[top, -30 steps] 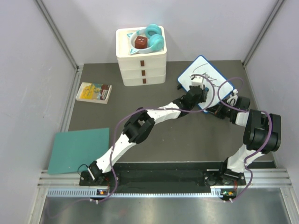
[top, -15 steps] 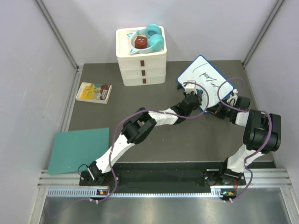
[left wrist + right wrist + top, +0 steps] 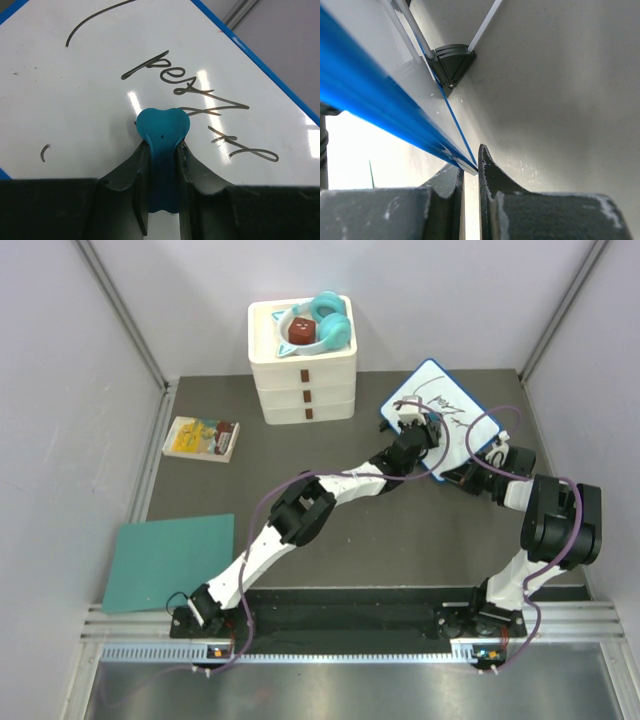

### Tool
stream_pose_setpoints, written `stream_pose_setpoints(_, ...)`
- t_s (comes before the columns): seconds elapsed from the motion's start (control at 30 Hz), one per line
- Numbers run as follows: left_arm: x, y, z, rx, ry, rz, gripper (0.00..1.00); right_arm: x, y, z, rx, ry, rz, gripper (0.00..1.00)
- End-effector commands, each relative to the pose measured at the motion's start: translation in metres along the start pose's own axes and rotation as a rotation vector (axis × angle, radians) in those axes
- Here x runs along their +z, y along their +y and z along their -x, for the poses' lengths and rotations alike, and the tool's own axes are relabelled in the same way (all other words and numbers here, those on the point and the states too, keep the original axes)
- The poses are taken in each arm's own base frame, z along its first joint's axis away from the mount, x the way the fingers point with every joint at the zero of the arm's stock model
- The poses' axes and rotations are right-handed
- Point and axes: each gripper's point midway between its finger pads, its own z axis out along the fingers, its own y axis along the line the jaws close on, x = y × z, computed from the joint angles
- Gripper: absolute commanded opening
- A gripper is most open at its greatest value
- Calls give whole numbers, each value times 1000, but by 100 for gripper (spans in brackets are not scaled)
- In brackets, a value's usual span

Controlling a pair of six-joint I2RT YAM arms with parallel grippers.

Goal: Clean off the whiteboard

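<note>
The whiteboard (image 3: 430, 380), white with a blue rim, stands tilted at the back right of the table. Black scribbles (image 3: 185, 85) cover its face. My left gripper (image 3: 416, 430) is over the board's near part, shut on a blue eraser (image 3: 162, 127) whose tip presses on the white surface (image 3: 75, 90) just below the scribbles. My right gripper (image 3: 472, 464) is shut on the board's blue rim (image 3: 380, 105) at its near right edge. A black foot (image 3: 451, 60) shows under the board.
A white drawer box (image 3: 303, 380) stands at the back centre with teal headphones (image 3: 332, 325) and a dark red object on top. A yellow booklet (image 3: 201, 437) lies at the left, and a teal sheet (image 3: 172, 560) at the near left. Side walls close in on both sides.
My left gripper with the eraser pulled back toward the board's near edge, then moved up onto the board again. The right gripper and the board have stayed in place.
</note>
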Motion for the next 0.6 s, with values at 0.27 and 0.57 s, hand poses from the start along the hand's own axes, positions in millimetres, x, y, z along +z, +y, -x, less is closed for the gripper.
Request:
stream_pose_setpoints(0.27, -18, 35, -38, 5, 145, 97, 0, -7, -33, -62, 131, 175, -142, 0)
stream_pose_setpoints(0.57, -19, 104, -11, -36, 142, 220, 0, -7, -33, -62, 130, 174, -141, 0)
